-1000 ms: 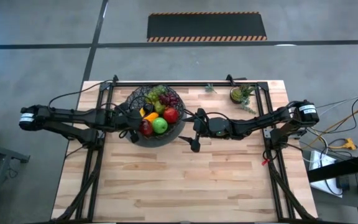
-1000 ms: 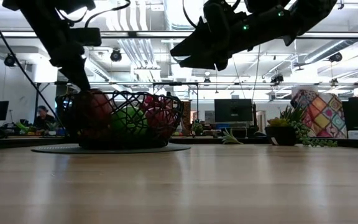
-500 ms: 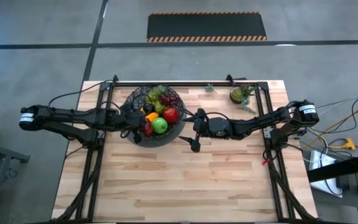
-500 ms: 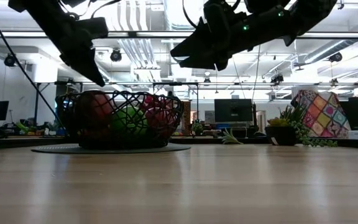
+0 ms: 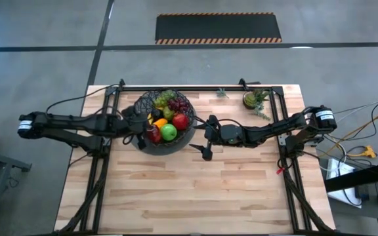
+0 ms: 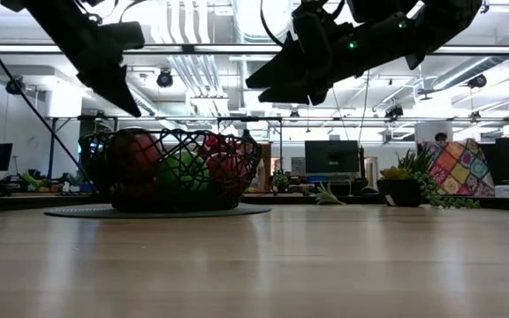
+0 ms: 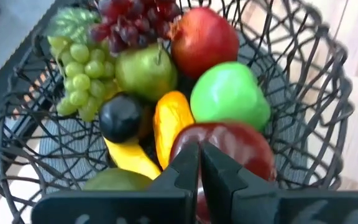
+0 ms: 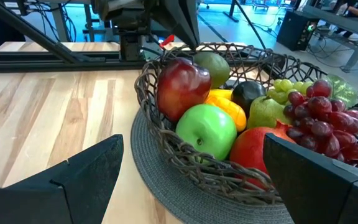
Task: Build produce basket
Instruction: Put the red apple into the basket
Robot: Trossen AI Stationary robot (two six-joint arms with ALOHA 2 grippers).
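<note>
black wire basket (image 5: 165,124) upper centre of the high view, filled with produce (image 5: 168,117), left gripper (image 7: 199,167) pressed together, empty, above its left rim over a dark red apple (image 7: 225,152), right gripper (image 5: 204,139) spread wide just right of basket

In your left wrist view, the closed dark fingers of the left gripper (image 7: 199,163) cover the middle of the dark red apple (image 7: 244,149), and the yellow banana (image 7: 129,160) lies mostly buried under the orange piece (image 7: 169,119) and small black fruit (image 7: 121,117). The round black wire-mesh basket (image 7: 328,93) runs off the picture's edges. In the low view its mesh blurs the fruit into coloured blobs you cannot name.
</note>
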